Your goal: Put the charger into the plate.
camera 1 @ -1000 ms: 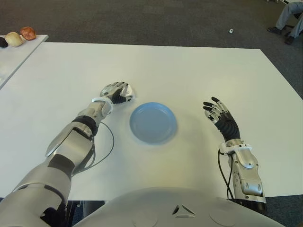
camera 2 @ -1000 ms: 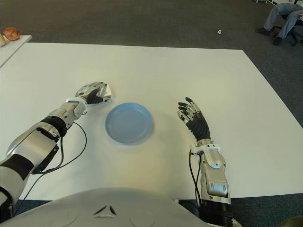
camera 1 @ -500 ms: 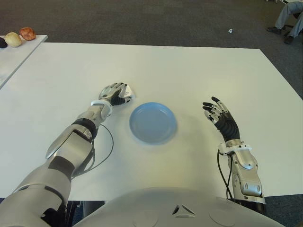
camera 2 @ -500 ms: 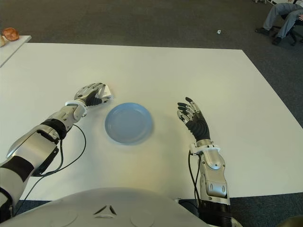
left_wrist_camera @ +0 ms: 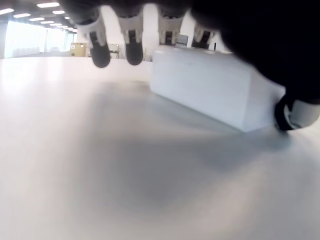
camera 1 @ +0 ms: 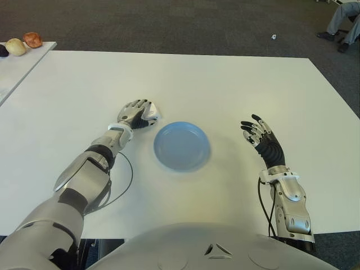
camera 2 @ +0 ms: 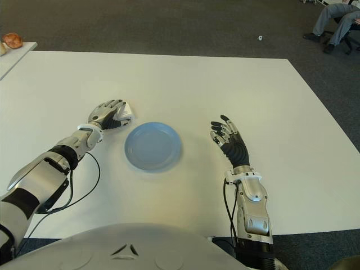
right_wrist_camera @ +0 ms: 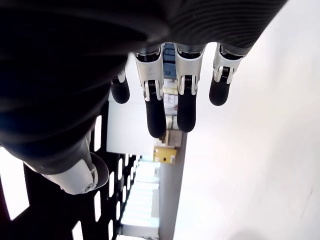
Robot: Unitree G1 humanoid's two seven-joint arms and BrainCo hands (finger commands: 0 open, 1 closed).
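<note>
White charger [left_wrist_camera: 210,87] lies under the left hand [camera 1: 135,113] — fingers spread, not gripping.

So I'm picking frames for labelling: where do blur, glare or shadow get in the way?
Left wrist view: charger fairly clear, the near table soft, with a broad shadow. Right wrist view: right hand backlit, nearly black. Eye views: even light, plate crisp.

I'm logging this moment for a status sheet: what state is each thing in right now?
charger: on the table, under the left hand, not lifted.
left hand: fingers spread over the charger, not closed.
plate: empty, between the hands.
right hand: open, holding nothing, right of the plate.
</note>
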